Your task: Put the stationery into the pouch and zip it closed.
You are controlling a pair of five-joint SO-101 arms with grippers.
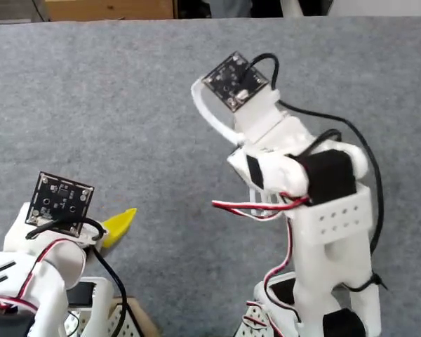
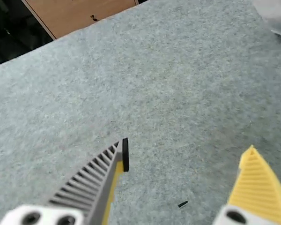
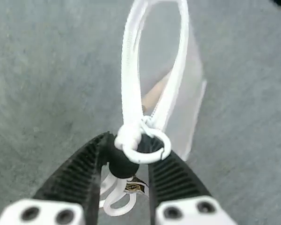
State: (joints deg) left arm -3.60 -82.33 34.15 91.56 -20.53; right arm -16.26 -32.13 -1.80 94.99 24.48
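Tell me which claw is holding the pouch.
The right claw, black-fingered, is shut on the zipper end of the white pouch. The left claw, with one yellow finger, is open above the grey table.

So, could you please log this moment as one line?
right gripper: shut on pouch zipper end | pouch: mouth open | left gripper: open, over table

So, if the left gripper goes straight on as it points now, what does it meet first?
Probably the grey table cover: the left gripper tilts down toward it, jaws open, with nothing between. How far off is unclear.
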